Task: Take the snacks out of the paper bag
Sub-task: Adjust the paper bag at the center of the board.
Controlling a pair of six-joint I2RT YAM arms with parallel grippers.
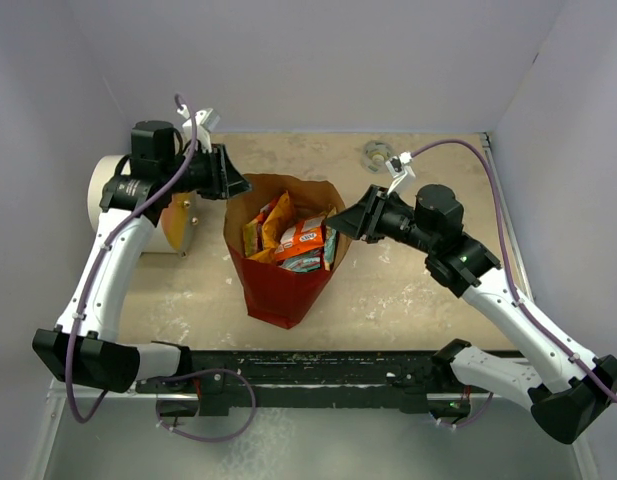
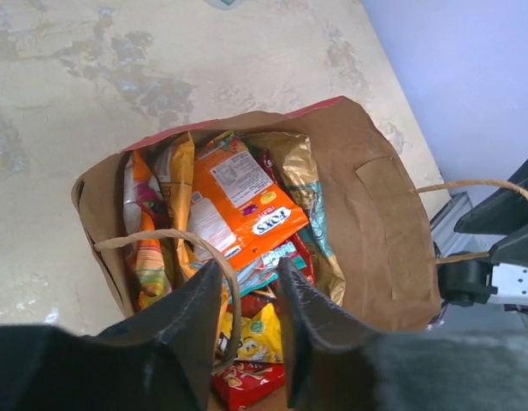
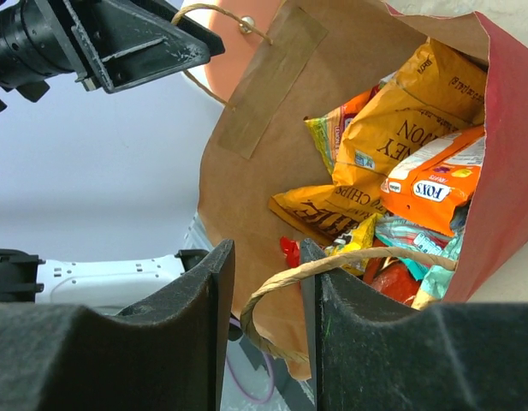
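Cylinder (image 1: 106,190): white with an orange end, lying on the worktop (image 1: 418,290) at 9 o'clock from the bag, near it but apart.
Left arm (image 1: 113,265): rises from its base at 7 o'clock and bends in to the bag's rim at 10 o'clock.
Left jaws: set to a narrow gap over the rim. A strand of the near handle (image 2: 174,235) runs down between them, but the gap is wider than the strand, so nothing is pinched.
Bag (image 1: 278,285): red outside and brown inside, standing at the middle of the worktop with its mouth wide open, between the two arms.
Snacks (image 1: 293,240): all inside the bag, packed on edge and overlapping.
Orange packet (image 2: 242,201): on top, label side up, near the middle of the mouth.
Gold packet (image 3: 392,137): leaning on the inner wall at 12 o'clock in the right wrist view.
Teal packet (image 3: 409,235): lower down, partly covered.
Red packet (image 2: 246,381): at 6 o'clock in the left wrist view, half hidden behind the jaws.
Right jaws: at the rim at 3 o'clock, also narrow. The other handle (image 3: 332,264) loops across the gap between them – not clamped as far as the view shows.
Right arm (image 1: 508,300): comes from 5 o'clock, its elbow out to the right.
Round thing (image 1: 378,153): small and clear, at 1 o'clock from the bag by the far edge. It is too small to name.
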